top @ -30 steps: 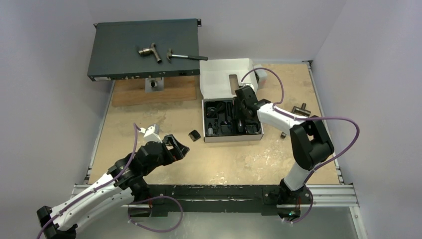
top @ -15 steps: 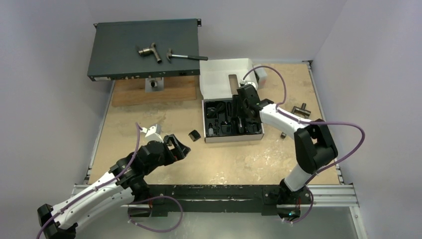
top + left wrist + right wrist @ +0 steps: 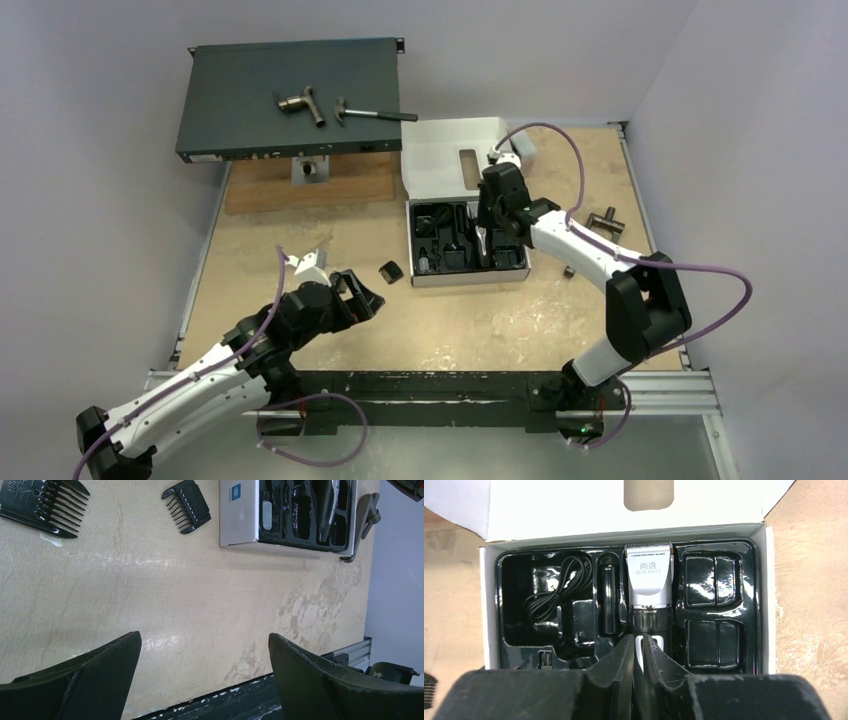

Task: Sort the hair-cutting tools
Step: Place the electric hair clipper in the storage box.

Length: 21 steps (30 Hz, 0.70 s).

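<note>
Right wrist view: the hair clipper (image 3: 648,587) lies just ahead of the right gripper (image 3: 640,642).
- Silver upper body: two Chinese characters, 尚逸, with "SUN EAST" in capitals directly beneath.
- One fine line of print above them, next to the blade. Too small to read.
- Black ring nearer the fingertips: tiny white figures, not legible.

Left wrist view: the box (image 3: 239,525) sits far ahead and to the right of the left gripper (image 3: 204,637).
- Blue square label (image 3: 236,491) on its side wall. Print illegible.
- Large comb (image 3: 40,502), far ahead-left: moulded marks, unreadable.
</note>
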Tool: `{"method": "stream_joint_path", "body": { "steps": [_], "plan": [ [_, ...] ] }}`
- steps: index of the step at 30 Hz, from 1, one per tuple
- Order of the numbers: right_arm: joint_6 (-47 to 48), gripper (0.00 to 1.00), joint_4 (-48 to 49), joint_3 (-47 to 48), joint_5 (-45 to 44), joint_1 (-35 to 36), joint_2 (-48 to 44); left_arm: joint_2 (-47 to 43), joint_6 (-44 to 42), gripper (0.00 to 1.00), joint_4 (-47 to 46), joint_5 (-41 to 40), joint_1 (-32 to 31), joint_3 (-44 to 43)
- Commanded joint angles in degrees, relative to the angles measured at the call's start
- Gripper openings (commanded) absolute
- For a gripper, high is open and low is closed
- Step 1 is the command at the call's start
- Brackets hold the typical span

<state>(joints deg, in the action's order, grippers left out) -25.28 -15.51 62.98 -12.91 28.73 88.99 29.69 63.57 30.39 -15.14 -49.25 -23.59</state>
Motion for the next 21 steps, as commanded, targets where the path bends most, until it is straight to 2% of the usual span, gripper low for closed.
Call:
{"method": "stream_joint_path", "body": {
  "steps": [1, 4, 15, 21],
  "plan": [
    [0.0, 0.08, 2.3, 1.9, -0.9, -0.4, 2.9, 0.8, 0.9, 0.99, -2.6, 0.9, 0.0, -0.2],
    [-0.1, 0.0, 2.7, 2.0, -1.3, -1.0, 4.7, 0.7, 0.8, 1.0, -2.4, 0.8, 0.0, -0.3],
    [-1.2, 0.0, 4.9, -0.9, 0.1, -2.5, 7.7, 1.4, 0.9, 1.0, -2.6, 0.8, 0.0, -0.1],
    [-1.9, 0.0, 4.9, -1.1, 0.0, -2.5, 2.6, 1.1, 0.7, 1.0, -2.5, 0.8, 0.0, -0.1]
  ]
}}
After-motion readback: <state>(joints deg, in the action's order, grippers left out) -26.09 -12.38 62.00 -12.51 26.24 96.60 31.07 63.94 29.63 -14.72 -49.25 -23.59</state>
